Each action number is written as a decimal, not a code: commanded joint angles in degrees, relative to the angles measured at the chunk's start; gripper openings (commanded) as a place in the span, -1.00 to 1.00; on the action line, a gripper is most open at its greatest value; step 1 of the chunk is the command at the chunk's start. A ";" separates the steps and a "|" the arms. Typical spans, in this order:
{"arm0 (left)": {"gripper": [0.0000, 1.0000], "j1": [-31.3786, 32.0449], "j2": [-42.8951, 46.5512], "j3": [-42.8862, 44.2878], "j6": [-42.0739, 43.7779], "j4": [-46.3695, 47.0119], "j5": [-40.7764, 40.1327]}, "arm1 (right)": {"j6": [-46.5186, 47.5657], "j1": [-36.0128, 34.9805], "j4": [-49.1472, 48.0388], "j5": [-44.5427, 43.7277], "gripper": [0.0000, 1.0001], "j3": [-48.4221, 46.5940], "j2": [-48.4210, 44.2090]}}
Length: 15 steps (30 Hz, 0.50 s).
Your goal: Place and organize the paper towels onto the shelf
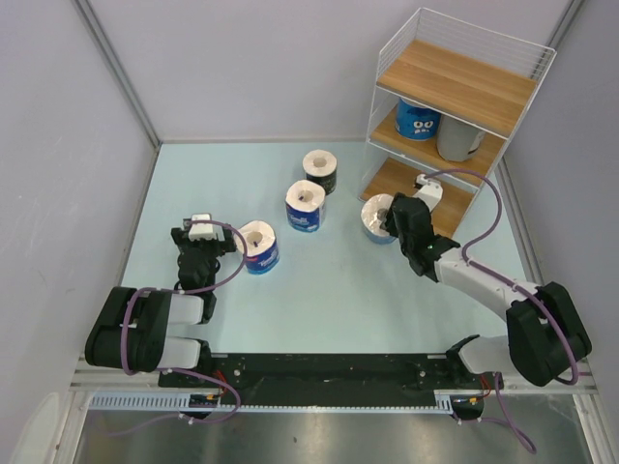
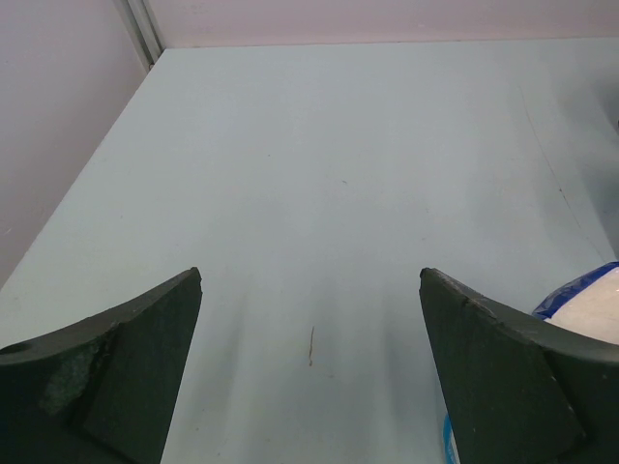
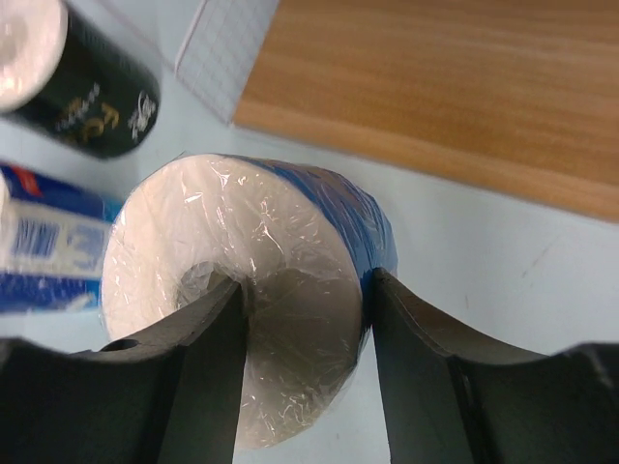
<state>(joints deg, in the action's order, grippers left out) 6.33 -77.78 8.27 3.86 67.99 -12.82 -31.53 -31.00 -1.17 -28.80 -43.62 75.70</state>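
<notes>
Blue-wrapped roll (image 3: 271, 222) pinched in my right gripper (image 3: 305, 285), left gripper (image 2: 309, 275) gaping empty; I fear the slick film slipping, or the roll clipping the shelf (image 3: 435, 87) board.

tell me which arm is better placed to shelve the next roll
Right. The right gripper pinches a blue roll beside the shelf; the left gripper hangs open over bare table, far from it.
</notes>
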 commanded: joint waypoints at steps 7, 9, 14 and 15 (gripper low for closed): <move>1.00 -0.18 0.87 0.69 -0.87 1.54 1.74 | 0.41 6.48 -25.45 -5.56 -0.20 0.11 6.91; 1.00 -0.18 0.96 0.69 -0.87 1.54 1.74 | 2.60 6.74 -30.09 -5.57 -0.17 0.20 9.54; 1.00 -0.18 0.87 0.69 -0.87 1.62 1.74 | 4.98 6.92 -36.09 -6.53 -0.01 0.11 13.15; 1.00 -0.18 0.96 0.69 -0.87 1.54 1.74 | 5.16 7.10 -36.62 -6.97 0.00 0.11 13.33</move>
<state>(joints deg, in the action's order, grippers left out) 6.33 -77.78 8.27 3.86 67.99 -12.82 -28.23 -24.27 -25.26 -32.18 -42.94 88.64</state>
